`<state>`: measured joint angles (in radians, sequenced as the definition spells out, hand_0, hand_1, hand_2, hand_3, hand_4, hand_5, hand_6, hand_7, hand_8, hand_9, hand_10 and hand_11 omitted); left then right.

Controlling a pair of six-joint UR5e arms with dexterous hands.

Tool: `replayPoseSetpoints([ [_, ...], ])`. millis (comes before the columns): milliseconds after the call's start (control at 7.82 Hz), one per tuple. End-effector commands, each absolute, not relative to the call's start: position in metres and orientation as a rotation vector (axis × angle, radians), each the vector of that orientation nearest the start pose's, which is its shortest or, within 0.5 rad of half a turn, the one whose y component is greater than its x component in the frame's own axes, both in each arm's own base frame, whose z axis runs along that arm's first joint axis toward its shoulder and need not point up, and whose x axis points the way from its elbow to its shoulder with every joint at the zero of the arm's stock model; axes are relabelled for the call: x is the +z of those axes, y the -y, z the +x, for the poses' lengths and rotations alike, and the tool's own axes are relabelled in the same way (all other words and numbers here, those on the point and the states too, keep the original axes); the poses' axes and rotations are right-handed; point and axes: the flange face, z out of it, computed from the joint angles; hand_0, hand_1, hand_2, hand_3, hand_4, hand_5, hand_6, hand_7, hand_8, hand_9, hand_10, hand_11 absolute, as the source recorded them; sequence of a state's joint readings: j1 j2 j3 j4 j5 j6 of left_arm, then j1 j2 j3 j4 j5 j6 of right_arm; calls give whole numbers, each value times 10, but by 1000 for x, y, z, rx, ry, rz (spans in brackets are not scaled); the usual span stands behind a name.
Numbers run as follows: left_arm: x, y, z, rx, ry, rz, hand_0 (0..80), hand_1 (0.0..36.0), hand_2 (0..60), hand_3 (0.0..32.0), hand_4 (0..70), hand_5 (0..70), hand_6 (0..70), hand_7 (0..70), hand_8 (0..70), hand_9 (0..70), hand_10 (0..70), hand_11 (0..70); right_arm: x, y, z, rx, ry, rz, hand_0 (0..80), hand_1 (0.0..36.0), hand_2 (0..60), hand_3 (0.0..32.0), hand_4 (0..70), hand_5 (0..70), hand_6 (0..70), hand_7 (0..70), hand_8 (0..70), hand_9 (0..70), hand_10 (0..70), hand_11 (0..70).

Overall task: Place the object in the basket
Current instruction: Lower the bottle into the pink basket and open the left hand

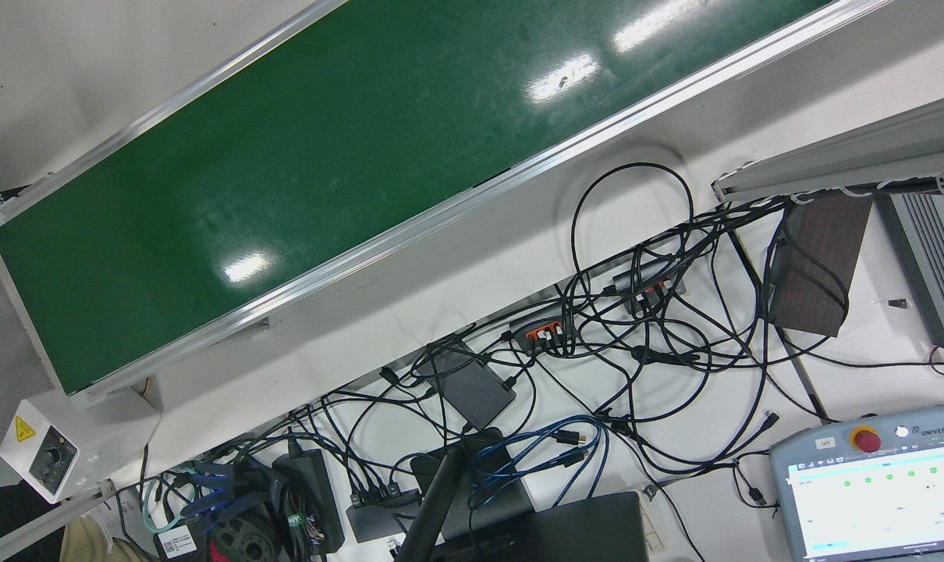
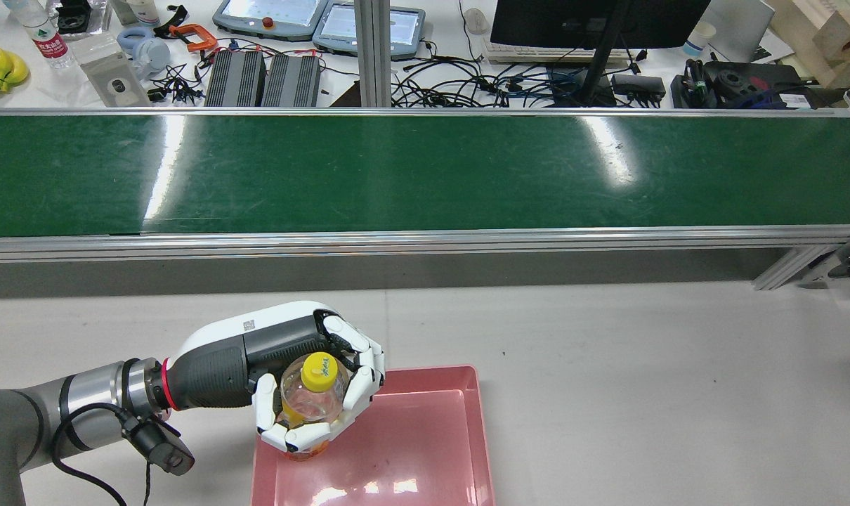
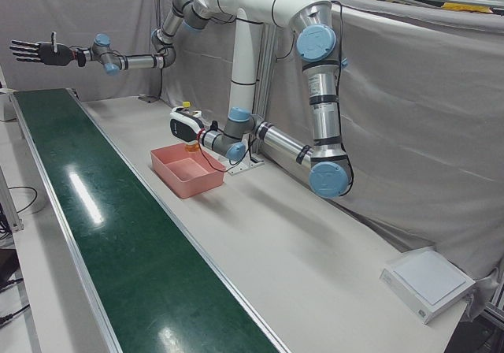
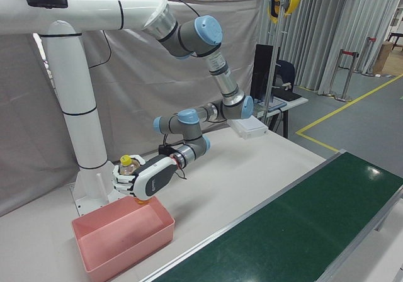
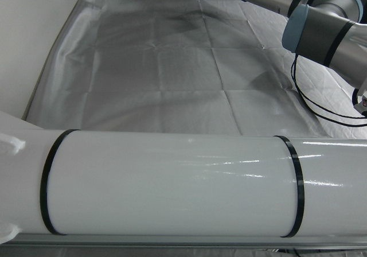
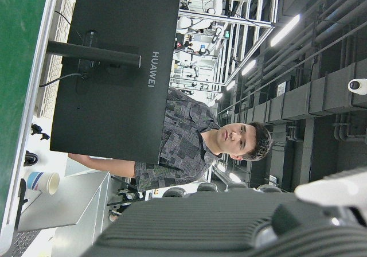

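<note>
A clear bottle [image 2: 311,393] with a yellow cap stands upright in my left hand [image 2: 277,351], whose fingers are wrapped round it. Hand and bottle hover over the far-left corner of the pink basket [image 2: 432,372] as the rear view shows it. I cannot tell whether the bottle's base touches the basket. In the right-front view the left hand [image 4: 148,176] holds the bottle [image 4: 126,162] above the pink basket's [image 4: 119,238] far rim. My right hand [image 3: 31,52] is raised high over the far end of the belt, open, fingers spread, holding nothing.
The green conveyor belt [image 2: 425,172] runs across the table beyond the basket. Behind it a desk carries cables, a monitor and teach pendants [image 2: 270,14]. A white flat box [image 3: 429,282] lies at the table's far corner. A person [image 6: 195,142] sits behind the monitor.
</note>
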<state>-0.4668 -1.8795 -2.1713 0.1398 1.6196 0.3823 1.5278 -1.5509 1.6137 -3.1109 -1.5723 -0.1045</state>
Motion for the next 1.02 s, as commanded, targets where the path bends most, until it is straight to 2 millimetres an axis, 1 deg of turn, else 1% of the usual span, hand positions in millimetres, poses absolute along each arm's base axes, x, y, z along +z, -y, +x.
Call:
replayPoseSetpoints([
  [0, 264, 319, 426, -682, -2266, -970, 751, 67, 54, 0, 700, 700, 700, 700, 700, 700, 700, 700, 653, 514, 111, -2179, -2399, -72, 0, 0, 0, 0, 0, 0, 0, 0, 0, 0, 0, 0],
  [128, 266, 319, 428, -667, -2272, -983, 800, 43, 0, 0, 700, 686, 700, 700, 617, 700, 641, 700, 653, 514, 111, -2179, -2399, -72, 0, 0, 0, 0, 0, 0, 0, 0, 0, 0, 0, 0],
  [256, 265, 320, 426, -622, -2263, -989, 779, 80, 0, 0, 502, 372, 190, 333, 152, 238, 266, 395, 653, 514, 111, -2180, -2400, -74, 0, 0, 0, 0, 0, 0, 0, 0, 0, 0, 0, 0],
  [384, 280, 318, 421, -624, -2249, -985, 730, 100, 0, 0, 202, 409, 114, 243, 66, 122, 163, 256, 653, 514, 111, -2179, -2399, -72, 0, 0, 0, 0, 0, 0, 0, 0, 0, 0, 0, 0],
  [512, 292, 316, 416, -635, -2244, -981, 700, 108, 0, 0, 47, 326, 76, 236, 32, 83, 153, 244, 653, 514, 111, -2179, -2399, -72, 0, 0, 0, 0, 0, 0, 0, 0, 0, 0, 0, 0],
  [640, 293, 313, 420, -637, -2238, -979, 692, 115, 0, 0, 0, 131, 12, 128, 2, 17, 69, 124, 653, 514, 111, -2179, -2399, -72, 0, 0, 0, 0, 0, 0, 0, 0, 0, 0, 0, 0],
  [767, 290, 314, 420, -635, -2245, -980, 730, 126, 0, 14, 0, 0, 0, 19, 0, 0, 19, 54, 653, 514, 111, -2179, -2399, -72, 0, 0, 0, 0, 0, 0, 0, 0, 0, 0, 0, 0],
  [895, 289, 315, 420, -638, -2248, -982, 740, 132, 0, 10, 0, 0, 0, 14, 0, 0, 0, 12, 653, 514, 111, -2179, -2399, -72, 0, 0, 0, 0, 0, 0, 0, 0, 0, 0, 0, 0],
])
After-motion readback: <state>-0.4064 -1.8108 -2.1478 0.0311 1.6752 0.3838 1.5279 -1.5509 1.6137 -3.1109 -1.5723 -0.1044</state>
